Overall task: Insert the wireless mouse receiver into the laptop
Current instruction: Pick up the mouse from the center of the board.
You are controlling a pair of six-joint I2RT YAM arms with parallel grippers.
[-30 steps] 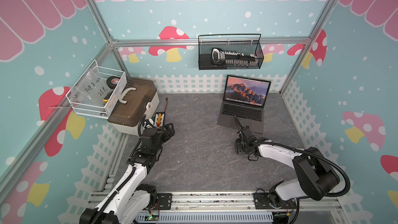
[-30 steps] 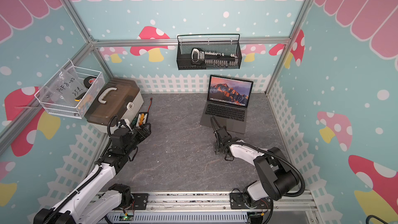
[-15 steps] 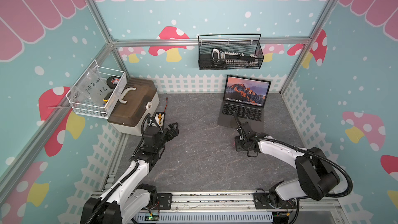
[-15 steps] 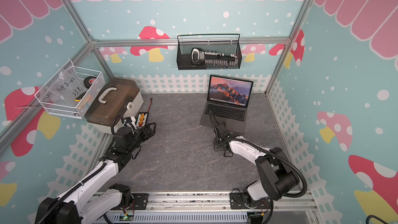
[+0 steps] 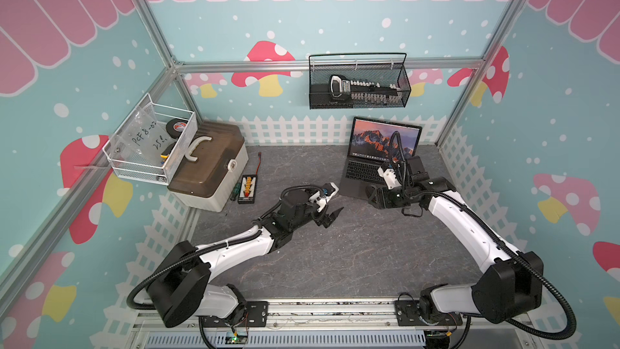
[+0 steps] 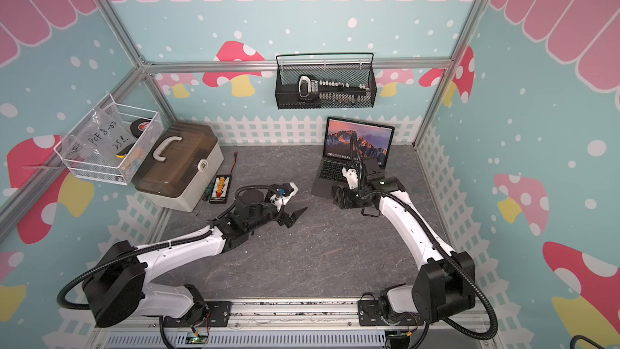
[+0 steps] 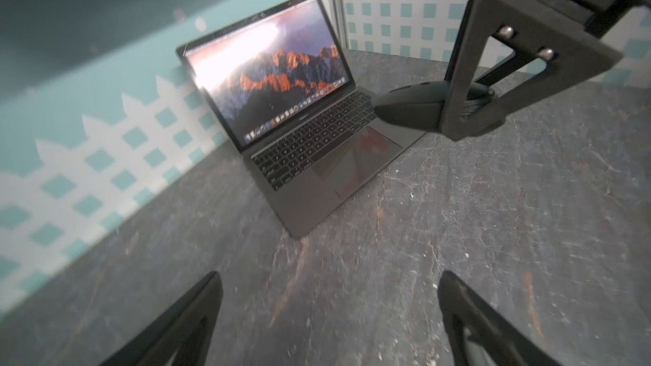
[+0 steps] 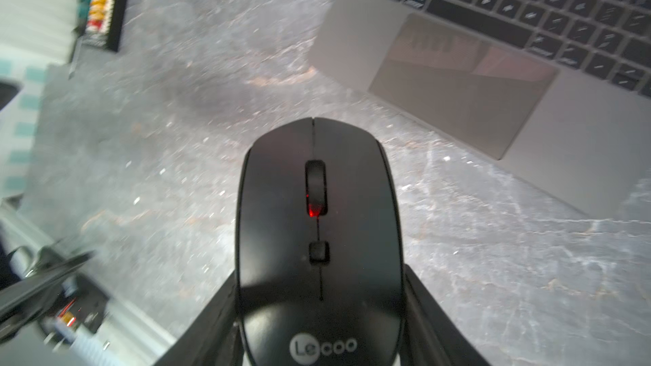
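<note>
The laptop [image 5: 360, 171] stands open at the back right of the mat, an orange mountain picture on its screen; it also shows in another top view as the laptop [image 6: 330, 171] and in the left wrist view as the laptop [image 7: 317, 142]. My right gripper [image 5: 377, 196] is at its front edge, shut on the black wireless mouse [image 8: 318, 227], which also shows in the left wrist view as the mouse [image 7: 408, 107]. My left gripper [image 5: 330, 213] hovers open over the mat's middle, pointing at the laptop, with nothing between its fingers [image 7: 208, 297]. The wireless mouse receiver is out of view.
A brown-lidded toolbox [image 5: 208, 169] stands at the back left, with a black connector strip [image 5: 247, 189] and a green screwdriver [image 5: 235, 191] beside it. A white wire basket [image 5: 151, 146] hangs on the left wall, a black mesh basket [image 5: 359, 87] on the back wall.
My left arm has swung from beside the toolbox to the mat's middle, toward the laptop. My right gripper has narrowed onto the mouse and shifted closer to the laptop's front edge.
</note>
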